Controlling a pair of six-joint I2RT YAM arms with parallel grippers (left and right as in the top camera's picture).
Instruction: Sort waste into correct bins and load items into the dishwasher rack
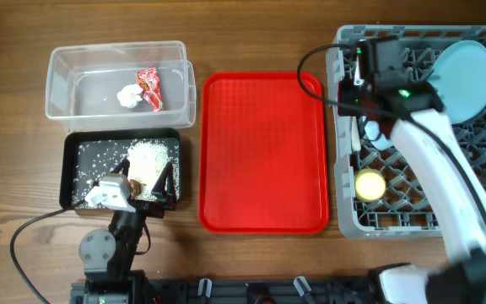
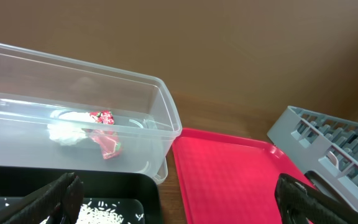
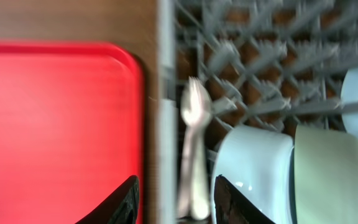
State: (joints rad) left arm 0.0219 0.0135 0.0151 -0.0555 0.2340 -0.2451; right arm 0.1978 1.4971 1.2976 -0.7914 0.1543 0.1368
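Nearest the robot's base, the left gripper [image 1: 148, 184] hung over the near edge of the black tray [image 1: 70, 169], its jaws spread wide with nothing between them; in its wrist view the two dark fingers [image 2: 58, 199] stood at opposite sides of the picture. White rice [image 1: 146, 156] lay in that tray, heaped near the middle and scattered thinly to the left. Just right of it the red serving tray [image 1: 264, 152] sat bare on the wooden table [image 1: 15, 169]. Further right stood the grey dishwasher rack [image 1: 395, 221], with the yellow cup [image 1: 369, 184] near its front left corner. The right gripper [image 3: 178, 199] was over the rack's left edge, jaws parted and clear of the white fork [image 3: 194, 106], whose handle lay between them; that view was blurred. Beside the fork the light-blue bowl [image 3: 253, 168] and the mint-green bowl [image 3: 331, 174] stood side by side, and the light-blue plate [image 1: 464, 80] leaned at the rack's far right. Farthest on the left, the clear tub [image 1: 57, 84] held the crumpled tissue [image 1: 128, 96] and the red wrapper [image 1: 150, 87], touching each other
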